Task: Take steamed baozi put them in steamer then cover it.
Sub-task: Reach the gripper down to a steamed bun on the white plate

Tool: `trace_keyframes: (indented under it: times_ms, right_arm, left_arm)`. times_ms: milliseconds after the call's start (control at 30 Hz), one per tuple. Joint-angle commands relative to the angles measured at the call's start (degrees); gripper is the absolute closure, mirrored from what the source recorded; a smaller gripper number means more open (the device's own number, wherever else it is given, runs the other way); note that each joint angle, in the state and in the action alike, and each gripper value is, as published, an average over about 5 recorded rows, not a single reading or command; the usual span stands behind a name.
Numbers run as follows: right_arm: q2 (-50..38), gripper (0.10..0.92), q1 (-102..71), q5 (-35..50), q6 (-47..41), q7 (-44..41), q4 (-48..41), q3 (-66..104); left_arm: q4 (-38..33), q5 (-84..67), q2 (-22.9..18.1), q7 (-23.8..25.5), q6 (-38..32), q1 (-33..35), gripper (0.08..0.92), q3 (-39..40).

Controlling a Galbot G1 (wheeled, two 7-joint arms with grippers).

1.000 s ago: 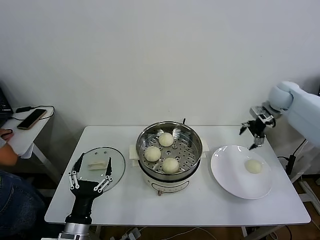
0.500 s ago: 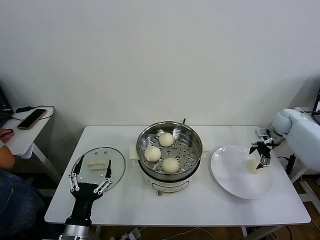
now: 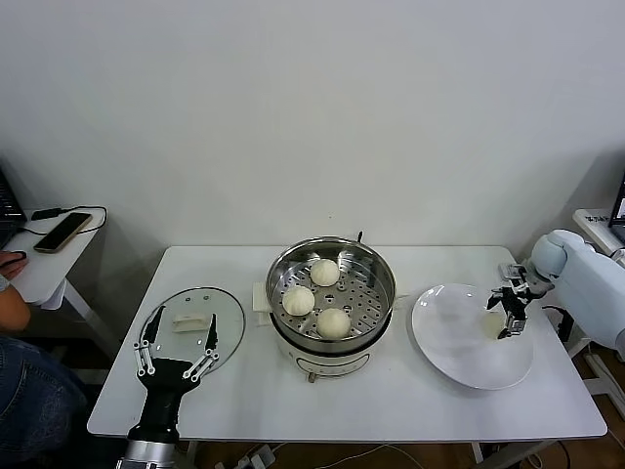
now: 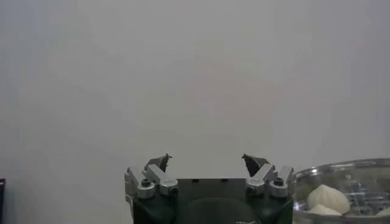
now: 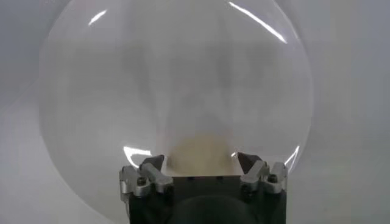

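Three steamed baozi (image 3: 323, 272) lie on the perforated tray of the steel steamer (image 3: 278, 269) at the table's middle. A fourth baozi (image 3: 491, 323) rests on the white plate (image 3: 454, 337) at the right. My right gripper (image 3: 510, 318) is down on that plate, open, one finger on each side of this baozi (image 5: 198, 155) with slim gaps. The glass cover (image 3: 227, 318) with its cream handle lies flat at the left. My left gripper (image 3: 178, 337) hovers open over the cover's near edge, holding nothing; its wrist view shows the steamer (image 4: 341, 170) off to one side.
A small side table (image 3: 39, 269) at the far left carries a phone (image 3: 63, 232), and a person's hand (image 3: 10, 264) rests there. The white wall stands close behind the table. Cables hang below the table's front edge.
My right gripper dropped from above the plate's far edge down to the plate and now straddles the last baozi, its fingers narrowing. The left arm has not moved.
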Motion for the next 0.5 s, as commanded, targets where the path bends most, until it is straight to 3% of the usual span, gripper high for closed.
trace_keyframes:
  times_ms: [33, 233, 500]
  right_arm:
    - [0.4, 0.291, -1.0, -1.1, 0.0, 0.2, -1.1, 1.2]
    - [-0.8, 0.357, 1.0, -0.2, -0.3, -0.7, 1.1, -0.4]
    - [-4.0, 0.367, 16.2, 6.9, -0.3, -8.5, 11.7, -12.6]
  left_arm:
    - [0.1, 0.0, -0.1, 0.0, -0.1, -0.1, 0.177, 0.2]
    - [-0.1, 0.0, 0.0, 0.0, 0.0, -0.2, 0.177, 0.2]
    - [-0.5, 0.0, 0.3, -0.1, 0.3, -0.5, 0.177, 0.5]
